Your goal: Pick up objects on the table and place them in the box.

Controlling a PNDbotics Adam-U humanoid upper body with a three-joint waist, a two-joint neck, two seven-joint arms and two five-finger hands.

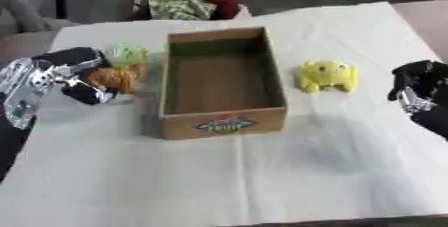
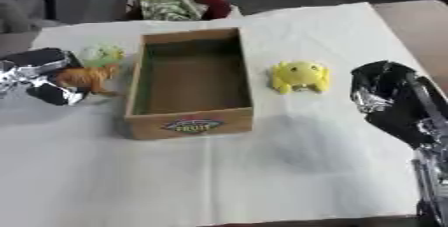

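While left hand (image 1: 83, 78) grips orange toy (image 1: 115, 77) — box (image 1: 224, 123) just beside.

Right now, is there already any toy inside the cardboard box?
No. The cardboard box shows only its bare brown floor; the yellow toy lies on the table to its right, apart from it.

Left hand (image 1: 83, 78) partly behind orange toy (image 1: 115, 77)
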